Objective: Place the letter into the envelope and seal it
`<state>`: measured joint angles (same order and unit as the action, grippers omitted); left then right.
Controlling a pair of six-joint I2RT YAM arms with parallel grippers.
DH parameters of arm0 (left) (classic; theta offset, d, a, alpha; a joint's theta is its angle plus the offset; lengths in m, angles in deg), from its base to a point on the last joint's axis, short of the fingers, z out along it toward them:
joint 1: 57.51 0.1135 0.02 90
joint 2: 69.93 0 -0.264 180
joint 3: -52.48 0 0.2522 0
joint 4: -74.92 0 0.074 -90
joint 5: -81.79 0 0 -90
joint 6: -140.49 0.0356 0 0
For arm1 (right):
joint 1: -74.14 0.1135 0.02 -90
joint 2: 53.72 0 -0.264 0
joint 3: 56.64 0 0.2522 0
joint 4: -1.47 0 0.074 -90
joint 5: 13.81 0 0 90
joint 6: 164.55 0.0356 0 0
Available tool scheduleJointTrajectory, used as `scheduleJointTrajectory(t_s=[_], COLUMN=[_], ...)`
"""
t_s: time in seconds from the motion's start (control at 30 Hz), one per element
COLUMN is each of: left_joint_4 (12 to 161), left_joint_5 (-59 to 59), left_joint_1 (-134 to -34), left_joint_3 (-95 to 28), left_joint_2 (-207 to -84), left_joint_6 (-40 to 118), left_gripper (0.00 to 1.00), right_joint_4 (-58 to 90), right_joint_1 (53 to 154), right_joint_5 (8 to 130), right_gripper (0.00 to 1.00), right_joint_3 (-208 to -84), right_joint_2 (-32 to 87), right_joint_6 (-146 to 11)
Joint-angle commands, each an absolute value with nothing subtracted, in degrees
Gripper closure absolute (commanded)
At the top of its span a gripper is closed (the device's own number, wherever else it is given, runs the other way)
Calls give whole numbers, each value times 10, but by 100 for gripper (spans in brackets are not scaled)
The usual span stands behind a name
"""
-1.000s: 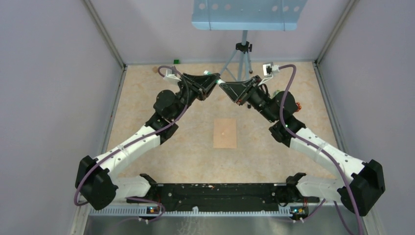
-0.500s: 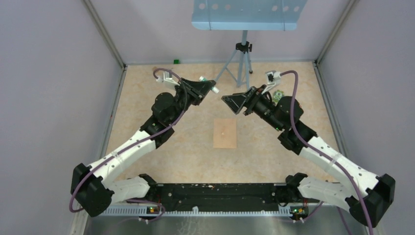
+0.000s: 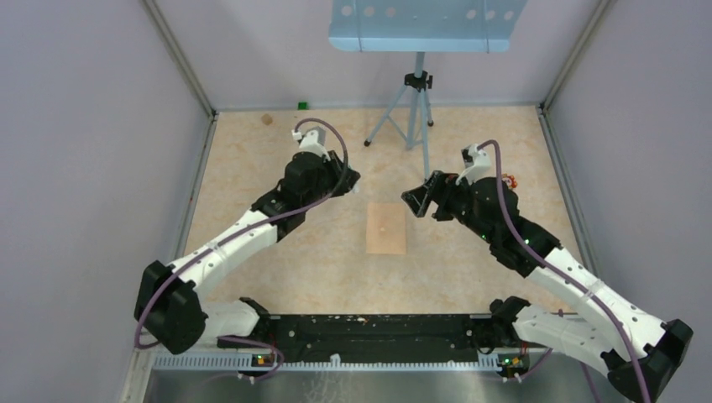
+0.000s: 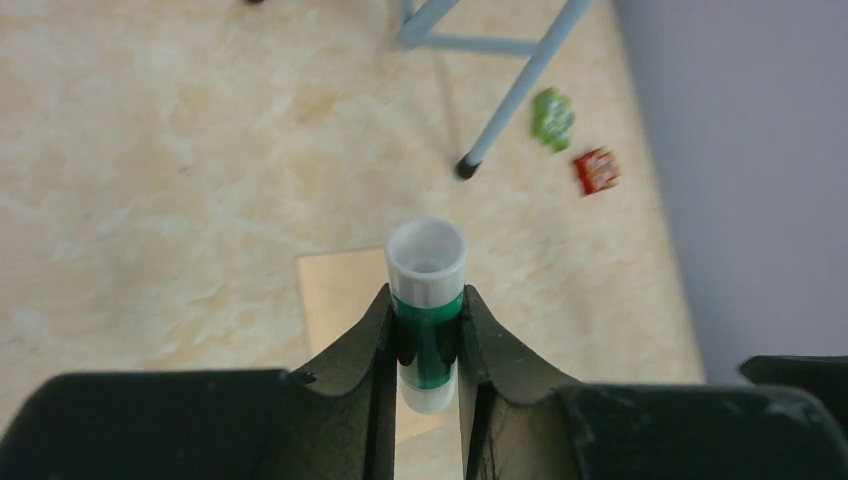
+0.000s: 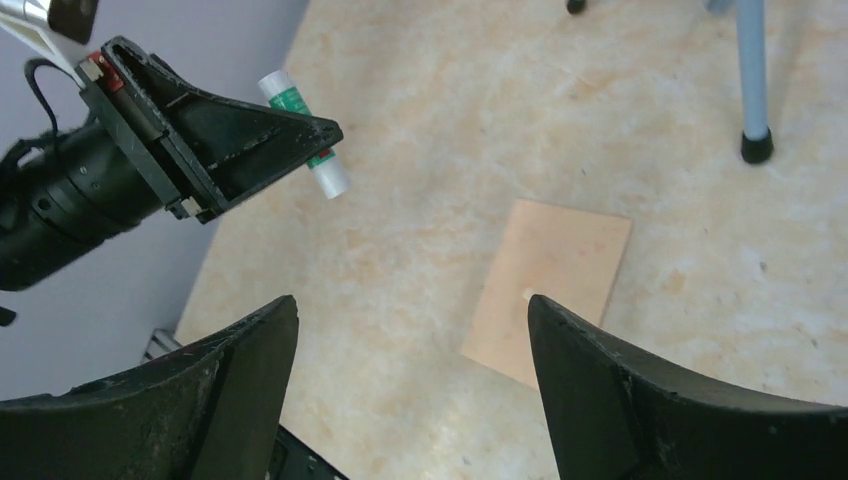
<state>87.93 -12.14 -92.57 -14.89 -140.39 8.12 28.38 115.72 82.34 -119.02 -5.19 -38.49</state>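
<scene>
On the left half of the desk [image 3: 243,168], the left tool [image 4: 427,300] is pinching a green and white glue stick [image 4: 427,268] across its green band, jaws pressed on either side so the white end sticks out ahead of them. That end faces the middle of the desk, which suits dabbing glue on the flap. It looks hollow, as if uncapped, though the view is too soft to be sure. The stick hangs in the air, clear of the desk and short of the paper. The envelope [image 3: 386,228] lies flat near the centre of the desk, long sides running from the near edge toward the far edge, with a small pale spot at its middle. Nothing touches it, and it sits between the two arms where either can reach it. The letter is not visible in any view. I judge it is probably already inside, which would leave only the sealing, but the frames cannot confirm that. To the right of the envelope, the right tool [image 5: 410,305] hovers above the desk with its jaws spread wide and nothing between them. It seems free to pin the envelope or press the flap down. Behind it, near the middle of the far edge, a tripod [image 3: 416,101] stands with two small wrappers [image 4: 552,117] near its foot.
</scene>
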Motion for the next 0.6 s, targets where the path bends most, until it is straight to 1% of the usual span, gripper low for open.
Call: scheduleJointTrajectory(t_s=[0.0, 0.2, 0.53, 0.57], left_joint_4=[983, 1076, 1115, 1115], left_joint_5=[-124, -109, -88, -90], left_joint_1=[-918, -912, -911, -911], left_joint_3=[-187, -242, -271, -272], left_joint_2=[-1462, -1579, -1701, -1707], left_joint_6=[192, 223, 234, 234], left_gripper=[100, 100, 100, 98], right_joint_4=[337, 349, 337, 335], right_joint_1=[1151, 1116, 1100, 1100], right_joint_5=[842, 796, 765, 764], right_gripper=[16, 15, 14, 14], right_joint_3=[-1186, -1179, -1151, -1149], right_joint_2=[-36, 6, 25, 25], right_joint_6=[-406, -410, -408, -408])
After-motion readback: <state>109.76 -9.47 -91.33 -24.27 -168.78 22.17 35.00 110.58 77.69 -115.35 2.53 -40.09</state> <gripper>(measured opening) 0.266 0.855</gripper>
